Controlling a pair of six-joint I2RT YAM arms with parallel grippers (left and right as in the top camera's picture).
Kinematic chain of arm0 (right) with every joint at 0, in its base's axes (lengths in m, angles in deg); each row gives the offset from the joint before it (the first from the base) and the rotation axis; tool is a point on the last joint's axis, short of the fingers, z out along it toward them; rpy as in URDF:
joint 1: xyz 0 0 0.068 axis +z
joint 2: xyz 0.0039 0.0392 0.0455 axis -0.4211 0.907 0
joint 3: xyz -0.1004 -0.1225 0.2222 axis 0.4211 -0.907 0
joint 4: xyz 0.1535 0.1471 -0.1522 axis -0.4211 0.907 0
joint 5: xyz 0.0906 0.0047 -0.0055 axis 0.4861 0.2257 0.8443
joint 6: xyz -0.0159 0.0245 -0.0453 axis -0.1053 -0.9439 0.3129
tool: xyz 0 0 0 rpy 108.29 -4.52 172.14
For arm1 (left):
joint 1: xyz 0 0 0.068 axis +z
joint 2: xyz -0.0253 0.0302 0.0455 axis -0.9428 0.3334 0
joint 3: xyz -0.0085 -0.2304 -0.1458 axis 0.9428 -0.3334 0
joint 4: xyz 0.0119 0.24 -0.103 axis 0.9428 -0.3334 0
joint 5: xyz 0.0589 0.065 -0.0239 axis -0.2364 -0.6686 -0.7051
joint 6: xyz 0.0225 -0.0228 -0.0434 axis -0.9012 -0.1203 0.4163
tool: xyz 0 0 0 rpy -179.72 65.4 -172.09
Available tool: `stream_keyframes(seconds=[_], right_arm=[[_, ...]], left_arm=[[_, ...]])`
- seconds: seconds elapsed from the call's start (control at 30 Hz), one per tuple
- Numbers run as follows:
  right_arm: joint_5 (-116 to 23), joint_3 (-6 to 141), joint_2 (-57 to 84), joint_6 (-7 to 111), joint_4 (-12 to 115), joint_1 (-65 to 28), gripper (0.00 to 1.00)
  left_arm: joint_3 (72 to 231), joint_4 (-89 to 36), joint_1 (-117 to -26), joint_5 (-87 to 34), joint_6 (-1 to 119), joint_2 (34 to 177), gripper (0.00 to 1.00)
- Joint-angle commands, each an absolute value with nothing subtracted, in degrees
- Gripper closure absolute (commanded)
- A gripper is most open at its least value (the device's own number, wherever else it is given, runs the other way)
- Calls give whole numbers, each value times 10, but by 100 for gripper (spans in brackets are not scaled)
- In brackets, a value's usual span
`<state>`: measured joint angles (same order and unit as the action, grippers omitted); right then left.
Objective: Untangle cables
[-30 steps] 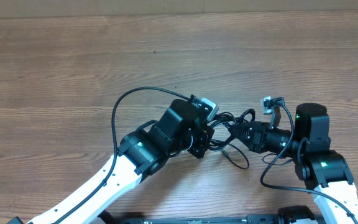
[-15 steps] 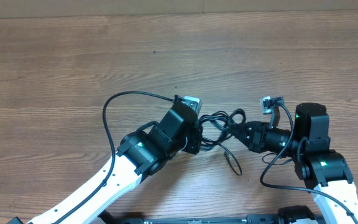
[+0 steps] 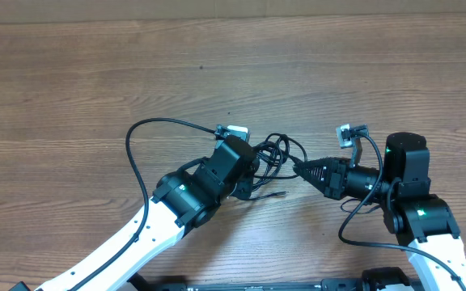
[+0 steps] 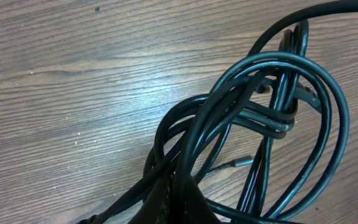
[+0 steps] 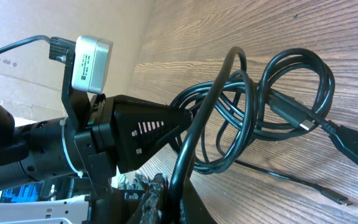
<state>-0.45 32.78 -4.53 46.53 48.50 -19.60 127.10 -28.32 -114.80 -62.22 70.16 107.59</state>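
Note:
The cables [image 3: 275, 158] are a knot of thin black cords hanging between my two grippers near the table's front. My left gripper [image 3: 253, 166] is shut on strands at the knot's left side; its wrist view shows the loops [image 4: 272, 106] fanning out from the closed jaws. My right gripper [image 3: 299, 167] is shut on one strand [image 5: 194, 149] at the knot's right side. A thin cord with a small metal plug [image 3: 281, 193] trails toward the front. The right wrist view shows plug ends [image 5: 356, 146] and a small tip [image 5: 337, 199] hanging above the wood.
Wooden table [image 3: 95, 73] all round. A thicker black wire [image 3: 156, 129] loops from the left arm to its wrist camera [image 3: 233, 130]. The right arm's base [image 3: 415, 210] stands at the front right.
My left gripper has pulled left and slightly back, my right gripper holding its strand. The knot has stretched and tightened between them, and the trailing cord has drawn in toward the left.

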Motion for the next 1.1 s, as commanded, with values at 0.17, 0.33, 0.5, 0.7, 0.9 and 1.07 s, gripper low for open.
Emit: stream_keyframes(seconds=[0.17,0.33,0.5,0.7,0.9,1.07], right_arm=[[6,348,-49,467,483,-197,95],[-6,348,-49,467,488,-197,41],[-7,348,-49,467,488,-197,21],[-17,348,-49,467,488,-197,18],[-80,348,-49,505,512,-197,18],[-114,348,-49,541,524,-197,18]], left_arm=[[1281,-283,-1144,-655,685,1074,96],[1281,-261,-1144,-648,613,1073,96],[1281,-247,-1144,-645,551,1072,96],[1282,-233,-1144,-589,486,1072,96],[1282,-224,-1144,-559,389,1072,96],[1282,-224,-1144,-532,344,1072,96]])
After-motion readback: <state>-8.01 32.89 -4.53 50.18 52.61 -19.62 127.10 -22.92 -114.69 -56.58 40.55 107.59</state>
